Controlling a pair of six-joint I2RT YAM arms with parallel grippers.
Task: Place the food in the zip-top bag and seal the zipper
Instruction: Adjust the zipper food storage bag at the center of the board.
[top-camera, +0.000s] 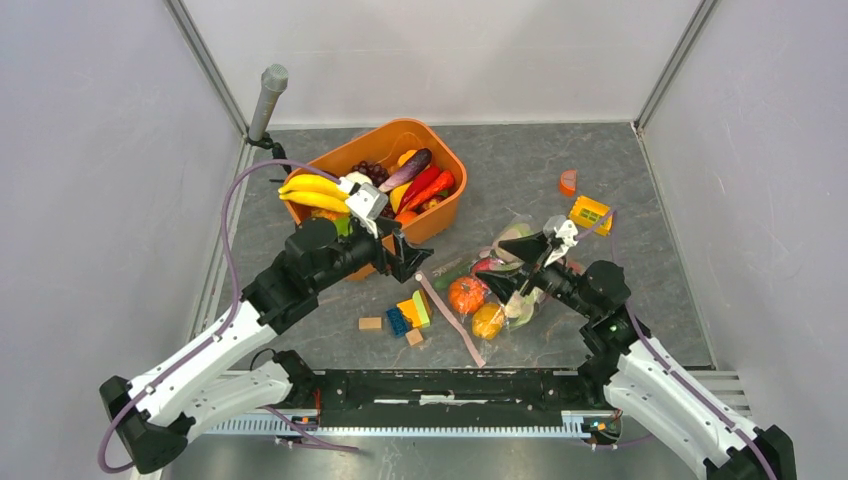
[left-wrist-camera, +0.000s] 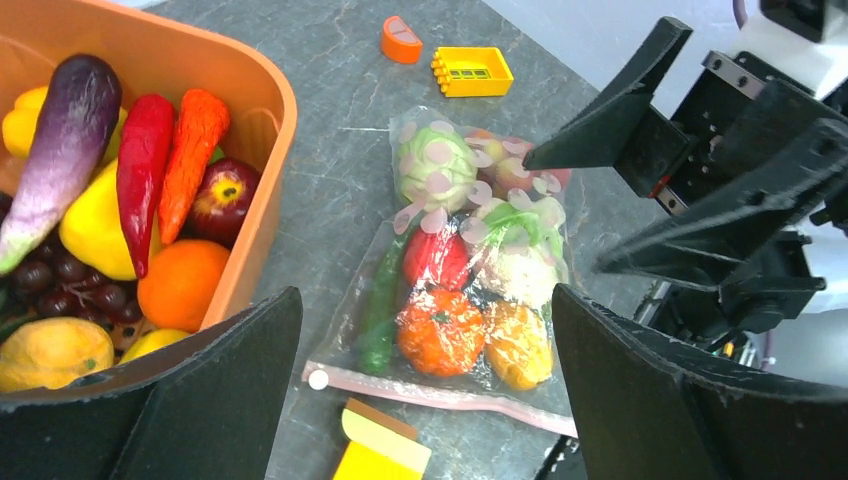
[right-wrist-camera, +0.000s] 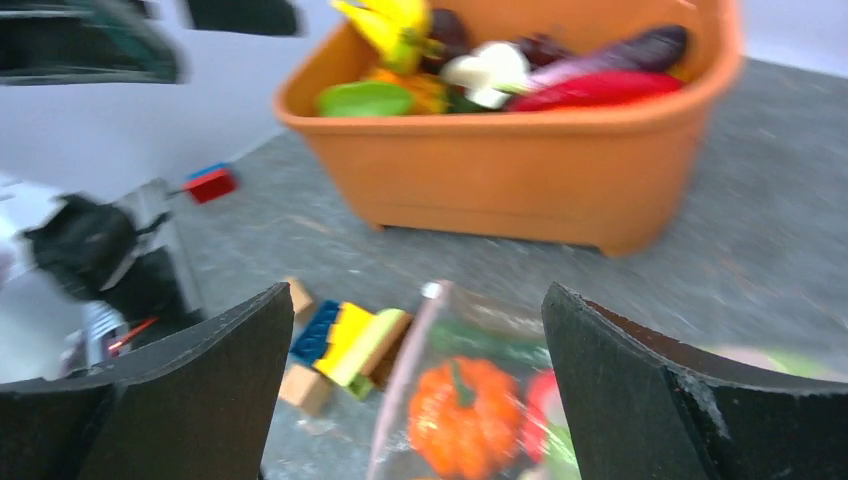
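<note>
The clear zip-top bag (top-camera: 505, 285) lies flat on the table right of centre, holding several toy foods: a cabbage (left-wrist-camera: 435, 165), a pumpkin (left-wrist-camera: 440, 330), a green chilli (left-wrist-camera: 380, 300) and a yellow fruit (left-wrist-camera: 518, 345). Its pink zipper (top-camera: 450, 318) runs along the bag's left edge, with the white slider (left-wrist-camera: 318, 379) at the end nearest the tub. More food, including bananas (top-camera: 312, 192), lies in the orange tub (top-camera: 440, 215). My left gripper (top-camera: 410, 258) is open and empty above the zipper's far end. My right gripper (top-camera: 508, 268) is open and empty above the bag.
Loose building blocks (top-camera: 408, 315) lie just left of the zipper. A yellow block (top-camera: 590, 212) and an orange half-disc (top-camera: 567, 182) sit beyond the bag at the right. A grey post (top-camera: 267, 100) stands at the back left corner. Walls enclose three sides.
</note>
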